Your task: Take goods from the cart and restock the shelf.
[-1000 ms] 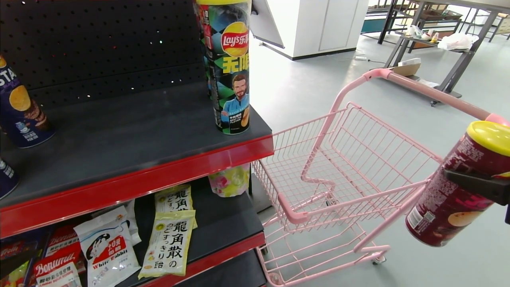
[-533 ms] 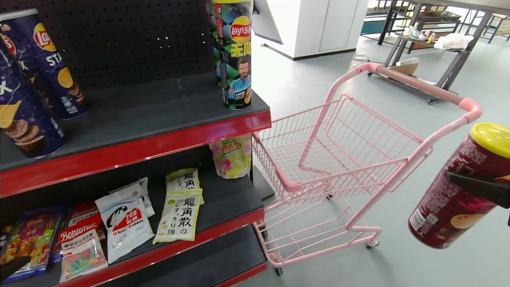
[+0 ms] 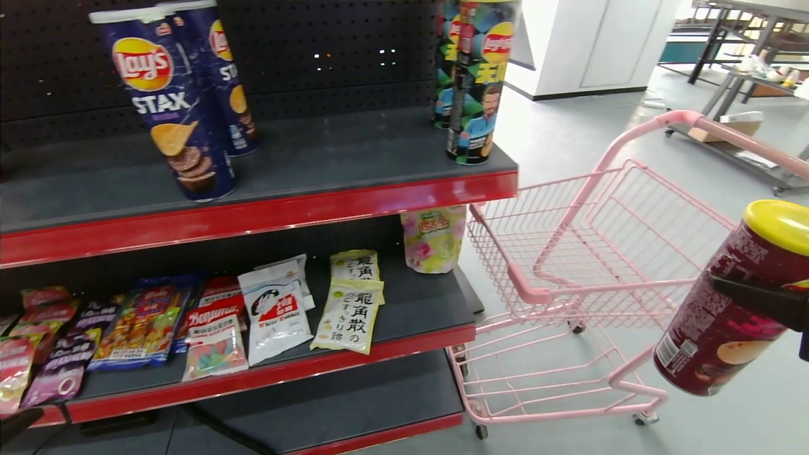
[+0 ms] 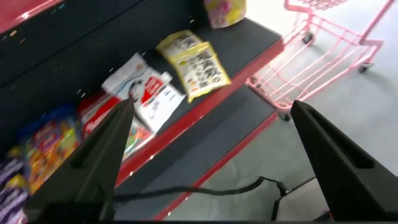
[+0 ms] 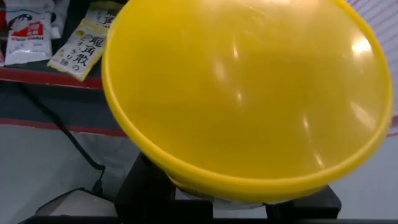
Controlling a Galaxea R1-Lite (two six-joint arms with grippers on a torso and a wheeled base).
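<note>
One maroon chip can with a yellow lid, tilted, clenched in the right gripper. Held in the air on the right of the pink cart, well apart from the shelf. Left gripper released, jaws spread wide, near the snack bags.

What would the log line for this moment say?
right claw: shut on can | left claw: open | cart: empty | shelf: has room
</note>
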